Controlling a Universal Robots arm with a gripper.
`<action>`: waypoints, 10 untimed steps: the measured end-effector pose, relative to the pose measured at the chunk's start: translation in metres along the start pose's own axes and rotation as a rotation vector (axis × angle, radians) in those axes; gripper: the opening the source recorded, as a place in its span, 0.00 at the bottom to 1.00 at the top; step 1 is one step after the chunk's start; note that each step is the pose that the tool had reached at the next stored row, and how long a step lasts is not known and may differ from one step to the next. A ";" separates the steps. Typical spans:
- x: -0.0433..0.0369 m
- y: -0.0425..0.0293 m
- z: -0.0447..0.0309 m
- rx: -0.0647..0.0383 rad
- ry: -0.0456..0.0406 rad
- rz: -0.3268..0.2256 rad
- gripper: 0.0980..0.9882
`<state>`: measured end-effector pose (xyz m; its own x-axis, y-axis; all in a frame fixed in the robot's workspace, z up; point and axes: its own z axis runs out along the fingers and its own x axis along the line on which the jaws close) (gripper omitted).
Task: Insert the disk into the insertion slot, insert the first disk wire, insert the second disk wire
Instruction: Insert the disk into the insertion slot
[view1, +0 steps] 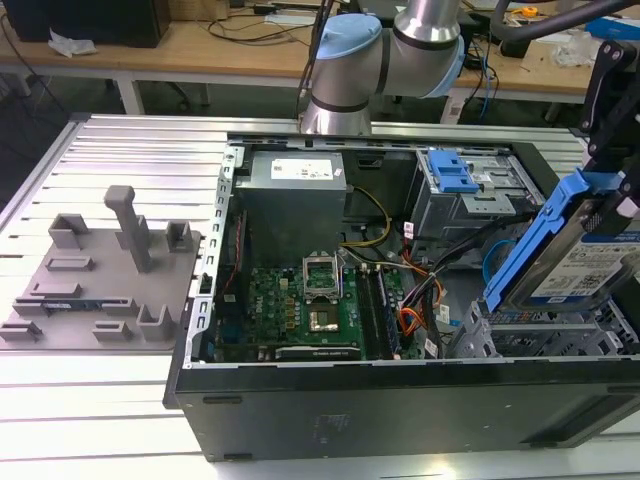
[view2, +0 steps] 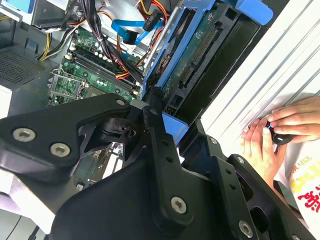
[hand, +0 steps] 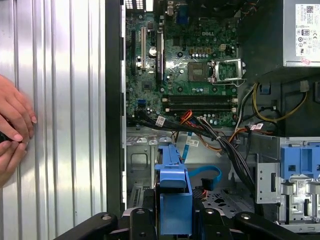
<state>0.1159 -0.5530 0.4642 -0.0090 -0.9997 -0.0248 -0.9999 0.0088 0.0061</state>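
Observation:
My gripper (view1: 614, 185) is shut on the disk (view1: 588, 268), a silver drive with a white-and-blue label in a bright blue carrier. The disk hangs tilted above the insertion slot (view1: 525, 335), a grey perforated cage at the exterior view's right end of the open computer case. In the first wrist view the carrier's blue edge (hand: 173, 192) sits between my black fingers (hand: 145, 220), over the slot's grey floor (hand: 142, 162). The second wrist view has the disk's underside (view2: 200, 55). The second disk wire (hand: 209, 175), light blue, lies loose beside the slot. A red-orange wire bundle (view1: 412, 320) lies nearby.
A taller grey bay with a blue latch (view1: 455, 180) stands behind the slot. The motherboard (view1: 310, 300) and power supply (view1: 295, 190) fill the case. A person's hands (hand: 12, 130) rest on the ribbed table beside the case. A grey fixture (view1: 105, 270) sits at the exterior view's left.

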 end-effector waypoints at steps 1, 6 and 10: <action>0.0000 0.0000 0.0004 0.000 0.0000 0.000 0.30; 0.0001 0.0000 0.0033 0.000 0.0000 0.000 0.30; 0.0002 -0.0001 0.0058 0.000 0.0001 0.000 0.30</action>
<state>0.1159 -0.5530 0.4584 -0.0090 -0.9997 -0.0247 -0.9999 0.0088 0.0062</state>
